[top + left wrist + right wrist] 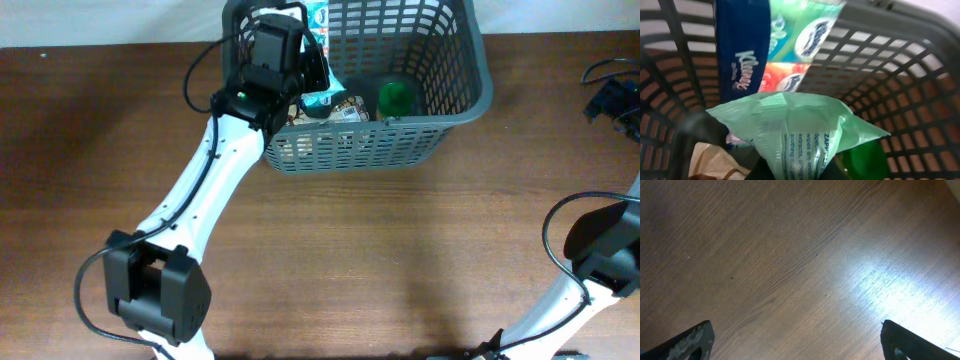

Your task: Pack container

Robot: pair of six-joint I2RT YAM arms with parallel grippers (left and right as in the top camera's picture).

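The dark grey slotted basket (pixel 455 90) stands at the back of the table. My left gripper (pixel 318 88) reaches over its left rim and is shut on a pale green pack of wipes (pixel 800 130), held inside the basket (pixel 920 100). A blue Kleenex tissue pack (pixel 742 55) leans against the far wall. A green-lidded jar (pixel 396 97) stands on the basket floor and shows beside the wipes in the left wrist view (pixel 865 162). My right gripper (pixel 797 342) is open and empty over bare wood; its arm shows at the overhead view's lower right.
A tan paper-like package (pixel 715 162) lies at the basket's lower left. A patterned tin or pack (pixel 345 110) sits beside the jar. Black cables and my right gripper show at the overhead view's right edge. The table (pixel 400 250) is dark wood.
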